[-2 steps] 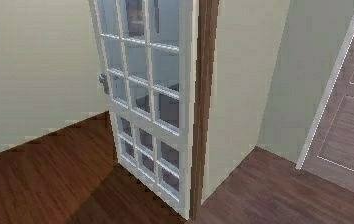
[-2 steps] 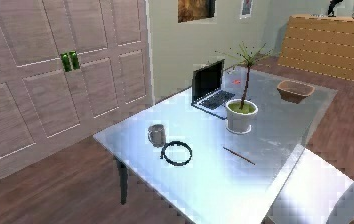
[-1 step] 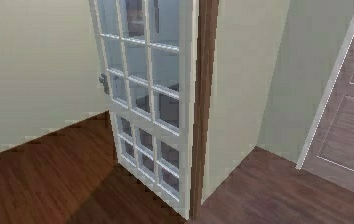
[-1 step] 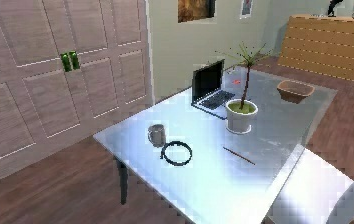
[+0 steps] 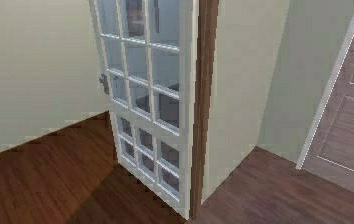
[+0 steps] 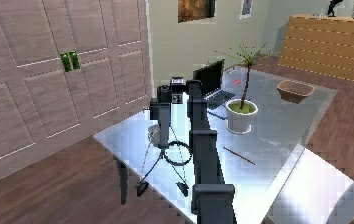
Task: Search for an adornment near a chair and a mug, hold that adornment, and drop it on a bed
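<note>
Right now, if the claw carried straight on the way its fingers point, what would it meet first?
Probably the pale tabletop: the claw has thin fingers that seem to point down near its edge. Depth is unclear, so it could instead reach the wooden floor.

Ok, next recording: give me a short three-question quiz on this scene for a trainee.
1. True or false: the potted plant stands on the table.
2. What colour are the handles on the panelled doors? A red, B green, C black.
3. Fill in: in the forward view, the white door has ___ panes.

Key: 1 true; 2 B; 3 glass.
</note>
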